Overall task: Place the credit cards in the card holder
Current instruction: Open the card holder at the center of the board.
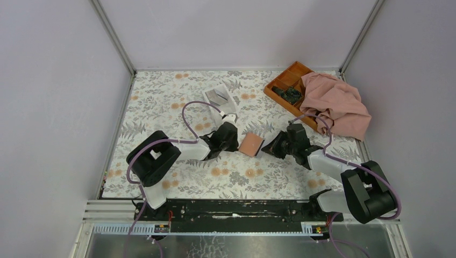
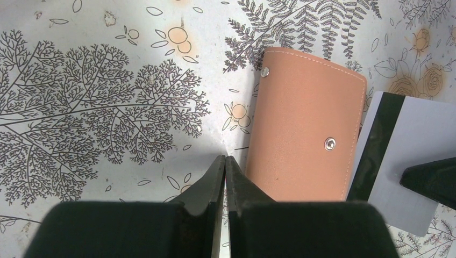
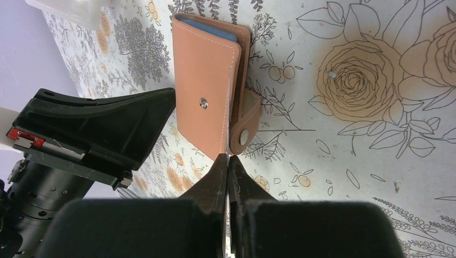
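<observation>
Pinching a card point(image 2: 403, 140) in the right tool point(image 3: 228, 160), tips pressed tight on its near end, far edge meeting the open side of the wallet point(image 2: 306, 129). Lying flat on the worktop point(image 2: 107, 64) between the two arms, that wallet, folded but unsnapped, with a blue card point(image 3: 207, 22) peeking from the top. Left tool point(image 2: 225, 164) pressed together on nothing, tips just beside the wallet's opposite edge; cannot tell whether touching.

Probably mid-insertion, so:

- Hold the left tool against that far edge as a stop; otherwise the push will likely skid the wallet across the worktop.
- Line the card's plane up with the gap under the top flap before pushing; tilted, likely to ride over the flap or dig into the cloth.
- Push slowly along the card's short side, not lengthwise.
- Mind the strap point(image 3: 244, 126) hanging at the open side, close to the card's path; steer clear of it.
- Release only once most of the card looks buried; then nudge the end home with shut tips.
</observation>
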{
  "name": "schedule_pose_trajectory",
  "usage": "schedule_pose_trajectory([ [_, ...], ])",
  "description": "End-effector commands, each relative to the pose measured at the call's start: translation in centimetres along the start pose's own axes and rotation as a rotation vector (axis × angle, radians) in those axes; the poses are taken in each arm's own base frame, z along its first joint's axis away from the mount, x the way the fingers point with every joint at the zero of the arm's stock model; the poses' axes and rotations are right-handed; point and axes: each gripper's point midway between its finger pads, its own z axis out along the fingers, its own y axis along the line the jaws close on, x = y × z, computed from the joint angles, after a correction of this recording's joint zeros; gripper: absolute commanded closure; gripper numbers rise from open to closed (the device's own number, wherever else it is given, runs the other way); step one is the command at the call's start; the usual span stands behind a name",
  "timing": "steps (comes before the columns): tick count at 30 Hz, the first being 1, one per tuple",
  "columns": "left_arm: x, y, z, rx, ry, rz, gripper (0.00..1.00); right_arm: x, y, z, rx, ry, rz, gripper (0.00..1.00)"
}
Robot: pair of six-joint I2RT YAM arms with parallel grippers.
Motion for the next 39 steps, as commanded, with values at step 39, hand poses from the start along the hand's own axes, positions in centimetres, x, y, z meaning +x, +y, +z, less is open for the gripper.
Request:
schedule_pose_trajectory([
  [39, 5.3, 1.8, 0.2, -0.059, 0.141, 0.036, 0.97, -0.2, 1.1, 1.1, -0.160, -0.032, 0.077, 1.00],
])
